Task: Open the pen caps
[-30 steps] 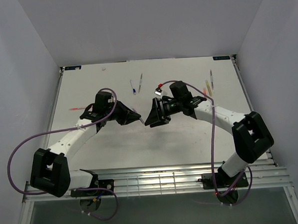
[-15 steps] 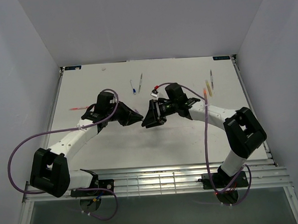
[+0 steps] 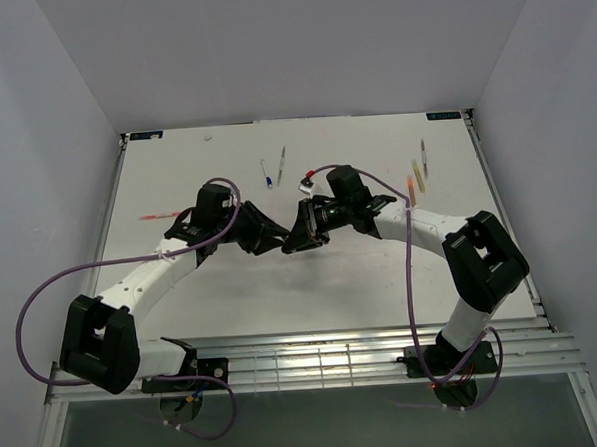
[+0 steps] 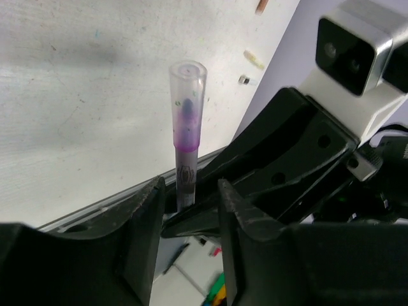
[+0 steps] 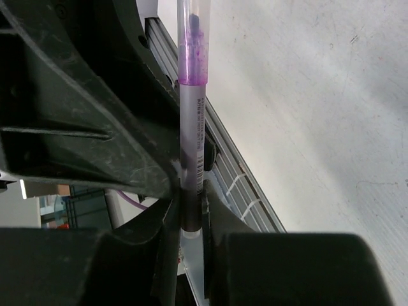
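Note:
A purple pen stands between both grippers, above the middle of the table. Its clear, purple-tinted pen cap is on the end that points away from both wrist cameras. My right gripper is shut on the pen's dark barrel near its back end. My left gripper is open around the same barrel: the pen stands close to the left finger, with a gap to the other finger. In the top view the left gripper and right gripper meet tip to tip, hiding the pen.
Other pens lie on the white table: a blue pen and a grey pen at the back middle, a red pen at the left, orange and yellow pens at the back right. Small loose pieces lie far off.
The right gripper has moved left to the pen and shut on its barrel. The left gripper, shut on the pen before, has opened.

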Robot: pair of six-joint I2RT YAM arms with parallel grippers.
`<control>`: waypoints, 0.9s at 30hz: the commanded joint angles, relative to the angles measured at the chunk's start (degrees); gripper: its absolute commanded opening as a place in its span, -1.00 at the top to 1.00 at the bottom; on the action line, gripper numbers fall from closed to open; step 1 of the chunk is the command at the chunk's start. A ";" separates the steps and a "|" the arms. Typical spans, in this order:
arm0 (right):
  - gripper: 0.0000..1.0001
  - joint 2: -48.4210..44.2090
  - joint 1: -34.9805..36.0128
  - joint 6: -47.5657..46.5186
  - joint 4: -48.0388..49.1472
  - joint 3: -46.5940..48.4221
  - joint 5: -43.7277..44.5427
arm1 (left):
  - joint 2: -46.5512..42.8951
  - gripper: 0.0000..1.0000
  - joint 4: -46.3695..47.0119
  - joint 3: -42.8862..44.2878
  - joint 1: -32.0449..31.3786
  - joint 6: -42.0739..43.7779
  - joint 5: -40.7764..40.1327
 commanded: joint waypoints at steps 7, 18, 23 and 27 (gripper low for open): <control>0.85 -5.47 1.55 -1.78 -5.50 -1.55 0.36 | 1.35 -0.25 -3.86 4.52 -0.45 4.07 -1.44; 0.85 -10.04 2.17 -1.87 -8.32 -3.31 2.11 | 2.23 0.16 -5.09 4.53 -0.36 4.25 -3.11; 0.85 -10.13 2.17 -2.66 -9.73 -3.93 2.38 | 1.97 0.39 -5.18 4.44 -0.36 4.16 -3.55; 0.85 -10.31 2.26 -3.27 -10.17 -4.11 2.73 | 2.40 0.75 -5.88 5.06 -0.36 4.78 -3.55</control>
